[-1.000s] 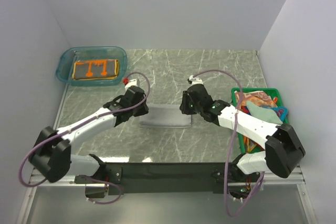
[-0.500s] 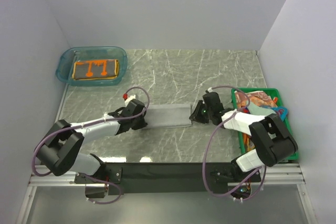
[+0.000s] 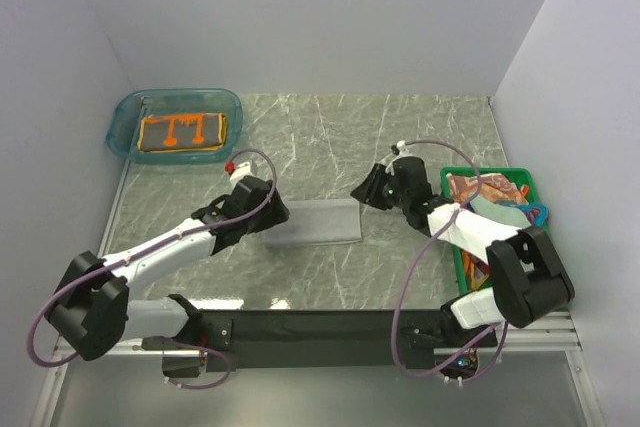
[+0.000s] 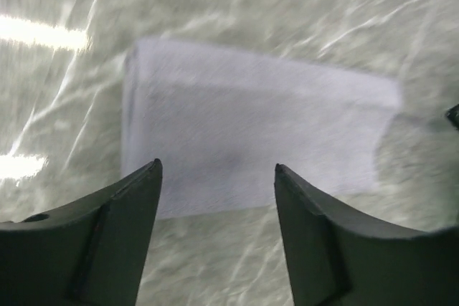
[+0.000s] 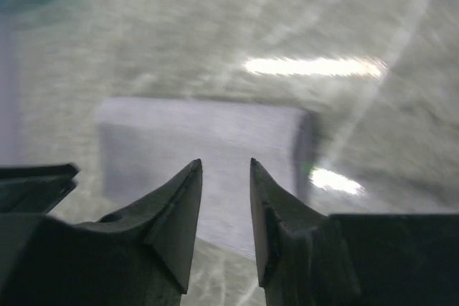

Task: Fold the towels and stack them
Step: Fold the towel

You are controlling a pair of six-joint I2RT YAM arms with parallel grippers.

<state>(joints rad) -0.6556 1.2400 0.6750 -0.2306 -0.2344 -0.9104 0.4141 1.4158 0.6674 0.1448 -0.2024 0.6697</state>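
Observation:
A pale grey-white towel (image 3: pixel 318 222) lies folded flat on the marble table between the two arms. My left gripper (image 3: pixel 275 209) is open and empty just off the towel's left end. In the left wrist view (image 4: pixel 217 166) the towel (image 4: pixel 251 134) fills the space ahead of the fingers. My right gripper (image 3: pixel 362 192) is narrowly open and empty above the towel's right far corner. In the right wrist view (image 5: pixel 226 163) the towel (image 5: pixel 208 134) lies below. An orange-brown towel (image 3: pixel 182 132) lies folded in the teal tub (image 3: pixel 125 112).
A green crate (image 3: pixel 490 171) at the right edge holds several loose towels (image 3: pixel 488 192), one red patterned and one pale green. The teal tub stands at the back left by the left wall. The right arm's cable loops over the table beside the crate.
Both grippers were low at the towel's left and right ends; they have since opened and drawn back from it. The towel lies folded in place.

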